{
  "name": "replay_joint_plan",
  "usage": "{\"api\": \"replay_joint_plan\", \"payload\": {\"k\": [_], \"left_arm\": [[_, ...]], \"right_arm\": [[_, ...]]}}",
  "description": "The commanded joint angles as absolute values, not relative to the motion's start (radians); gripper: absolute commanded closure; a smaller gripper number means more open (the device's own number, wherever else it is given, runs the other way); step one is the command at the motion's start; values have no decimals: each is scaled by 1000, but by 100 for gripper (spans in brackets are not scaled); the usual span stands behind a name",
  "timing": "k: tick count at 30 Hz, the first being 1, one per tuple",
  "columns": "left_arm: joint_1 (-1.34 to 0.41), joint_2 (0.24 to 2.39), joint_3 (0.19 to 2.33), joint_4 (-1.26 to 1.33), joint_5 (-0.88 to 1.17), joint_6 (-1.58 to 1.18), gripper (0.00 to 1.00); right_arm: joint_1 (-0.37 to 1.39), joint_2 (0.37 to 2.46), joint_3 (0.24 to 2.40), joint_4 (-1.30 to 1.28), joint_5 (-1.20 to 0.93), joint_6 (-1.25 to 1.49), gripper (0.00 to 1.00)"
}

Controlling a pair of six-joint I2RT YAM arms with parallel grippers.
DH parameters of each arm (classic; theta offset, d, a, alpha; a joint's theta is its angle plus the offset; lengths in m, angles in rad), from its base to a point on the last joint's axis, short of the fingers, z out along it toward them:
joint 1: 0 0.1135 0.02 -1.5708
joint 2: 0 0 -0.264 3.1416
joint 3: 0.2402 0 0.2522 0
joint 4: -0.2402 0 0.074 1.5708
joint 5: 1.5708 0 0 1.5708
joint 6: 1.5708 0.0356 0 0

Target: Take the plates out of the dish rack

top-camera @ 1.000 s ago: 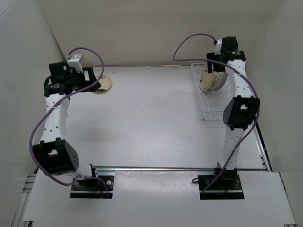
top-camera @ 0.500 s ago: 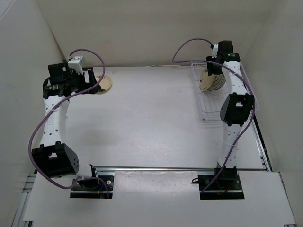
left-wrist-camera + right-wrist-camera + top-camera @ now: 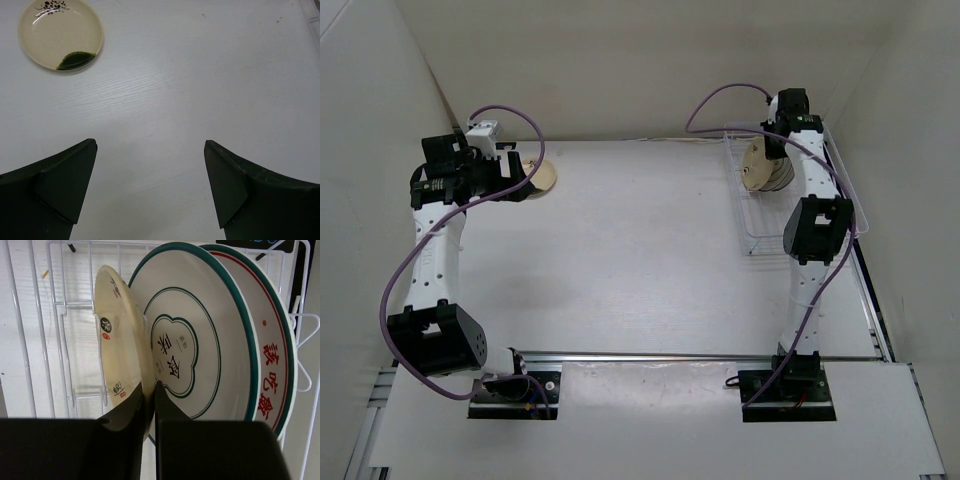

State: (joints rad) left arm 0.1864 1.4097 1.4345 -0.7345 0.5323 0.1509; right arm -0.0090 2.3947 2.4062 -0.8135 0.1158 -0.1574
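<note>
In the right wrist view, three plates stand on edge in the white wire dish rack [image 3: 37, 340]: a cream plate [image 3: 117, 335], a white plate with green rings [image 3: 200, 340] and a red-rimmed plate [image 3: 272, 365] behind it. My right gripper [image 3: 150, 387] is shut on the cream plate's lower rim, one finger on each face. From the top view the right gripper [image 3: 772, 150] is over the rack [image 3: 760, 235] at the back right. My left gripper [image 3: 150, 150] hangs open over bare table, holding nothing. A cream plate with a green patch [image 3: 60, 34] lies flat at the back left.
The rack sits close to the right wall, its near half holding no plates. The left arm's purple cable [image 3: 520, 115] loops above the plate on the table [image 3: 545, 178]. White walls close in the table on three sides.
The right gripper has shut onto the cream plate's rim, after standing open a second ago. The right wrist has moved down and slightly away from the back wall. The left arm has barely moved.
</note>
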Motion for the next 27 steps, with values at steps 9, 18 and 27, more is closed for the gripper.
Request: {"api": "replay_joint_plan", "payload": {"k": [9,18,27], "left_arm": [[189,1393,1431,-716,559,140,0],[189,1445,1514,-672,430,67,0],[189,1497,1600,-672,422,23,0]], "right_arm": [[63,2174,2362,-677,576,-166,100],[107,2031,2246,-617,675,-224,100],[118,1887,2176,-866,-7,-51,100]]}}
